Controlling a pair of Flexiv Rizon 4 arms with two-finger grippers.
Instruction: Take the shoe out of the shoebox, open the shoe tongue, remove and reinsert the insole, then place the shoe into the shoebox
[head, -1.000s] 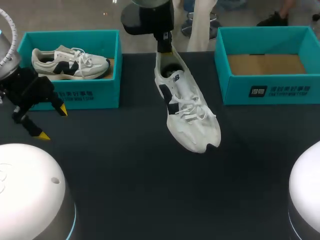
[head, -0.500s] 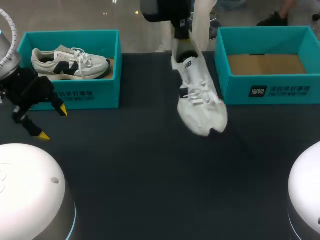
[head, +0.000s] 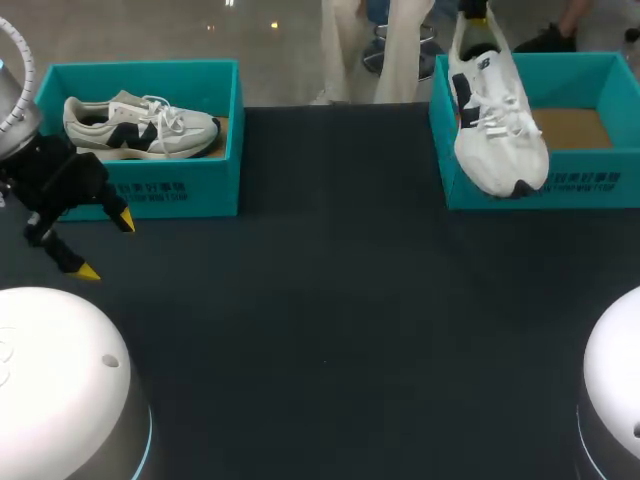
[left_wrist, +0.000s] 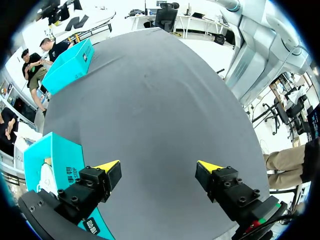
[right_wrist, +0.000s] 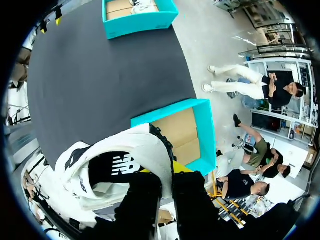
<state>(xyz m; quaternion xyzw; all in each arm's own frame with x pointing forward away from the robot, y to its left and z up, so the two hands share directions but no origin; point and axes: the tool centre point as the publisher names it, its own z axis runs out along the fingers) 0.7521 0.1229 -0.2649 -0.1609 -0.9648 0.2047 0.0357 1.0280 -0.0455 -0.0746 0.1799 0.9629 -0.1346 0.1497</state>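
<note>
The shoe (head: 495, 120) hangs toe-down over the right-hand box (head: 600, 170), heel pinched in your right gripper (right_wrist: 167, 174); your left gripper (left_wrist: 159, 170) hovers spread wide.

**Robotics lab: two-arm handling bench, staged with footwear.**

Bench: one table (head: 320, 320) under a plain black cloth. Fixtures, head view: left arm housing (head: 60, 390) at 7 o'clock and right arm housing (head: 615, 390) at 5 o'clock, both white and rounded. The left gripper (head: 105, 245) is at 9 o'clock, yellow-tipped, fingers spread. Stock: teal shoebox (head: 170, 190) at 10 o'clock, holding a grey-and-navy sneaker (head: 140, 125). Second teal shoebox (head: 600, 175) at 2 o'clock, brown cardboard floor showing. The right gripper (right_wrist: 169, 175) is clamped on the heel collar of a white sneaker (head: 495, 120), which hangs toe-down and overlaps that box's left end.
</note>
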